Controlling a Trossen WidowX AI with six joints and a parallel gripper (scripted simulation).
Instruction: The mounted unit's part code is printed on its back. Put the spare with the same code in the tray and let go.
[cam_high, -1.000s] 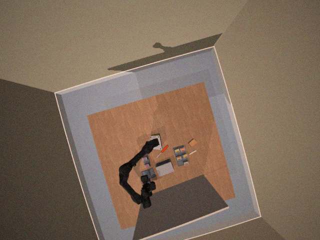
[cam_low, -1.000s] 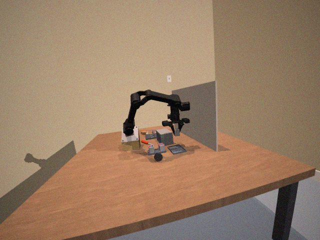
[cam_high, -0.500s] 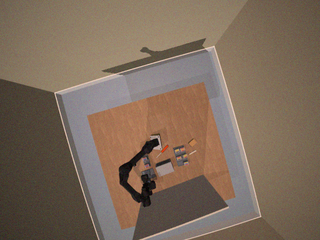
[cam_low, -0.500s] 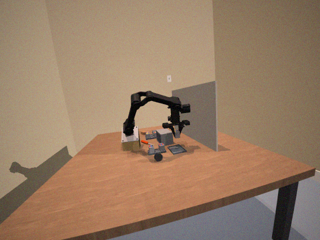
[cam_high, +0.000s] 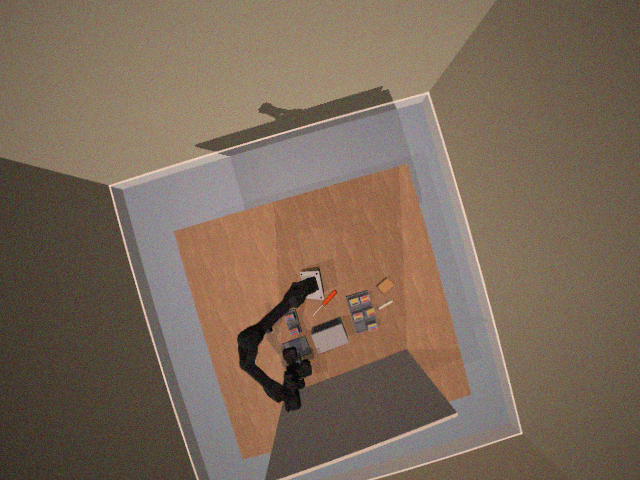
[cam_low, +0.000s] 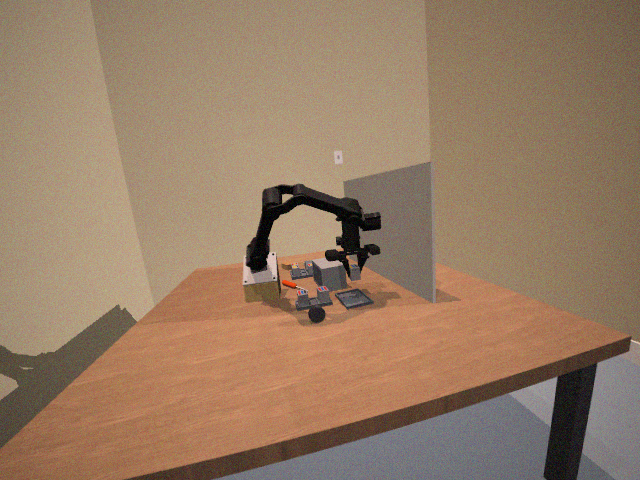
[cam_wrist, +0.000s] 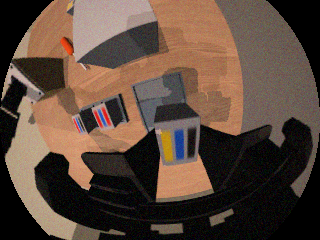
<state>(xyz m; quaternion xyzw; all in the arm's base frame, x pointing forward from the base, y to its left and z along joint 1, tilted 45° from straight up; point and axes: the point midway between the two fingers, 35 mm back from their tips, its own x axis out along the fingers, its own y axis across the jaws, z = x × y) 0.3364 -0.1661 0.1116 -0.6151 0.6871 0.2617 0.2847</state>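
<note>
Above the tray (cam_wrist: 159, 94), the jaws grip 1 striped spare (cam_wrist: 176, 135).

Held grey block spare (cam_wrist: 176, 135): yellow, blue, black stripes
Flat square tray (cam_wrist: 160, 92): grey-blue
Slim screwdriver (cam_high: 325, 301): orange handle — pale shaft
</note>
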